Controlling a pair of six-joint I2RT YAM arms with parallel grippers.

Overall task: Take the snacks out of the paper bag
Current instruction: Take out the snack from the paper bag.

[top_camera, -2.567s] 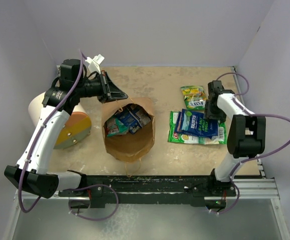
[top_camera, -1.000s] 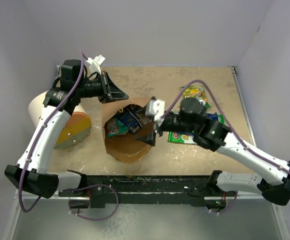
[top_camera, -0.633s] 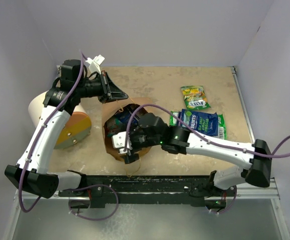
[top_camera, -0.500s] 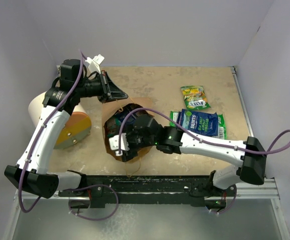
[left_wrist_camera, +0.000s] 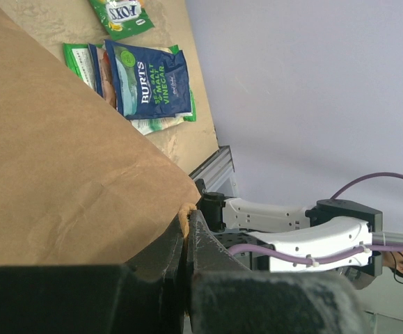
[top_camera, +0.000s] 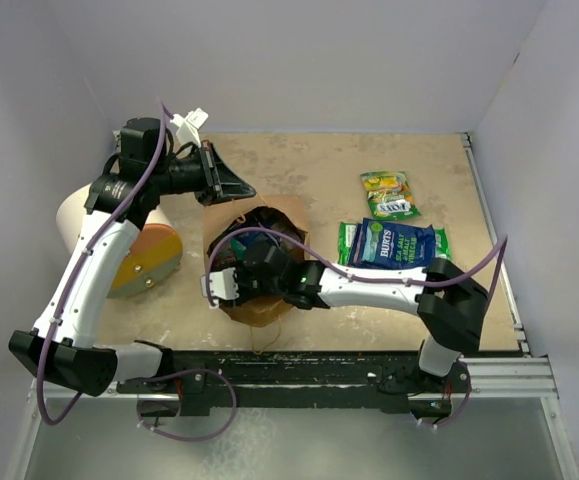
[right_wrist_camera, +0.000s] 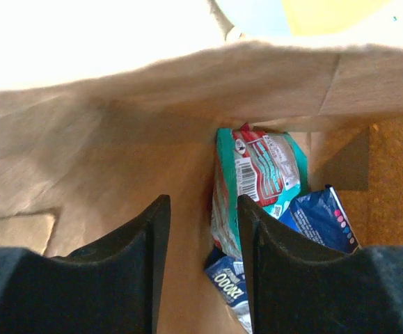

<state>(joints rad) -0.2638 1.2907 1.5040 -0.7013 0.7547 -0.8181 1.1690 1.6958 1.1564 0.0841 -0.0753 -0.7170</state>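
Note:
The brown paper bag [top_camera: 261,304] stands at the table's middle. My left gripper [top_camera: 233,188] is shut on its far handle, and the cord is pinched between the fingers in the left wrist view [left_wrist_camera: 186,219]. My right gripper [top_camera: 248,259] is inside the bag's mouth, open and empty [right_wrist_camera: 201,209]. Just beyond its fingertips lie a teal and red packet [right_wrist_camera: 264,174] and dark blue packets [right_wrist_camera: 323,216]. On the table to the right lie a green-yellow packet [top_camera: 387,193], a dark blue packet [top_camera: 397,243] and a green-edged packet [top_camera: 347,247] beneath it.
A white cylinder with an orange-yellow round end [top_camera: 145,262] lies left of the bag, under my left arm. Purple walls close the table at the back and both sides. A metal rail [top_camera: 499,375] runs along the near edge.
My right arm swung left from the packets on the table and reached into the bag's mouth. My left gripper kept its hold on the bag's handle.

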